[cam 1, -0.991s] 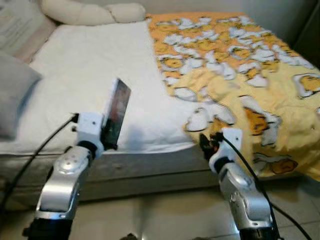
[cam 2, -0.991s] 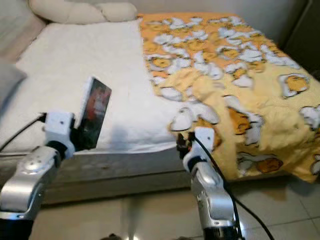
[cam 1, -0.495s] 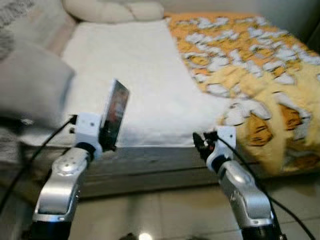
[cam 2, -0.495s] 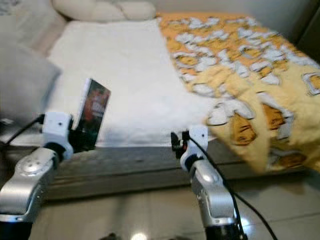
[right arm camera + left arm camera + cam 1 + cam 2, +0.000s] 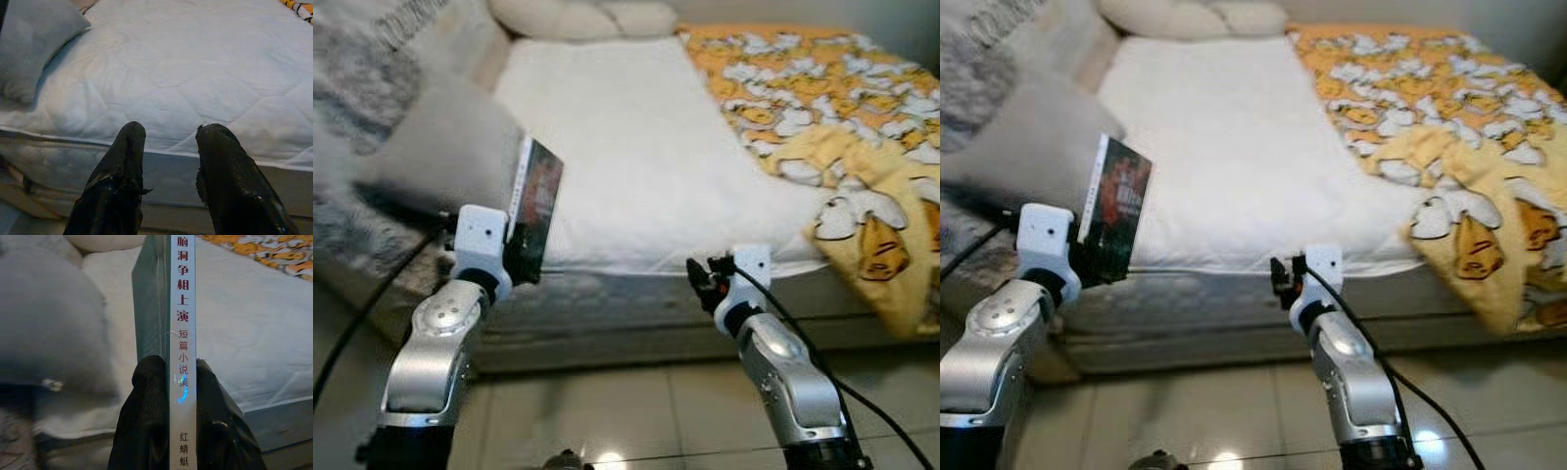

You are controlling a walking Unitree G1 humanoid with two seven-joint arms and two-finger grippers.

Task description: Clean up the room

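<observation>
A: Why is the book [image 5: 535, 211] held upright?
B: The left gripper [image 5: 171, 382] clamps its lower spine, cover on edge, in front of the bed [image 5: 636, 166]; probably carrying it off to tidy.
A: And the right gripper [image 5: 168, 142]?
B: Fingers parted, empty, near the mattress edge.
A: The room?
B: White quilted mattress, a grey pillow [image 5: 445, 147], a yellow duvet [image 5: 842, 127] pushed aside, a glossy tiled floor [image 5: 626, 421].

A bed [image 5: 636, 186] covered by a white quilted sheet [image 5: 1234, 147] and a yellow patterned blanket [image 5: 842, 108] is seen standing on a glossy tiled floor [image 5: 607, 421].
</observation>
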